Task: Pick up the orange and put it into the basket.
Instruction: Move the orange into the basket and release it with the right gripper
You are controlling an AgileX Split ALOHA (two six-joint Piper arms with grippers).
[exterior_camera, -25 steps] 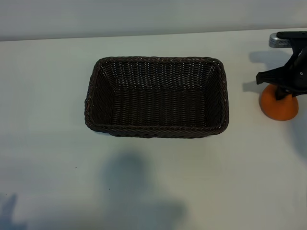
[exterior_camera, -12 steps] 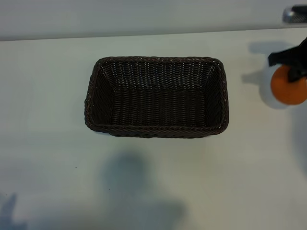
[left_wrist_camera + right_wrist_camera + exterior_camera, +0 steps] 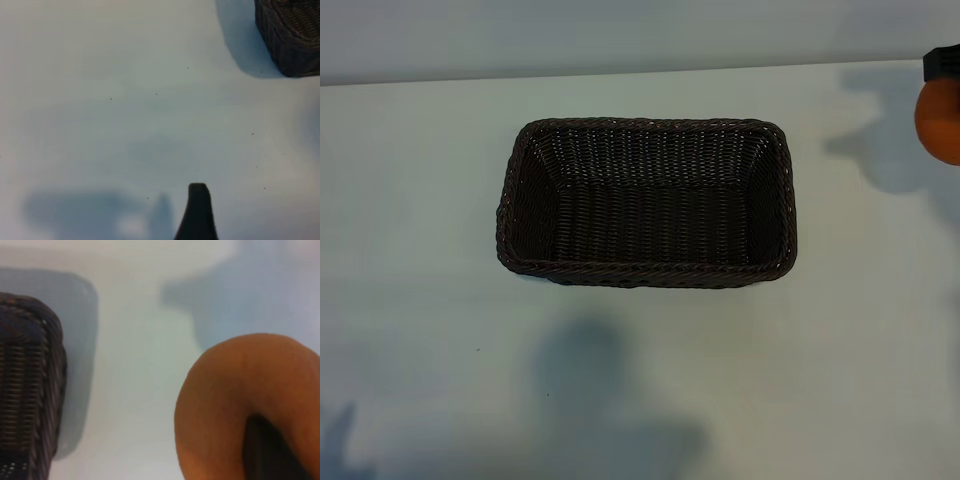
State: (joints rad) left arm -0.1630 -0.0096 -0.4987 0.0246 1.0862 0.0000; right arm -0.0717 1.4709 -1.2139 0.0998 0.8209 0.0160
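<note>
Up at the far right edge of the exterior view, the orange hangs clear of the white table, clamped in the right gripper, whose dark finger presses against the fruit's skin. Its shadow lies on the tabletop beside it. Nothing stands between the fruit and the dark brown wicker basket, which sits in the middle of the table, well apart to the left, with nothing inside. Over bare table off a basket corner, the left gripper hovers with its jaws spread wide, holding nothing.
</note>
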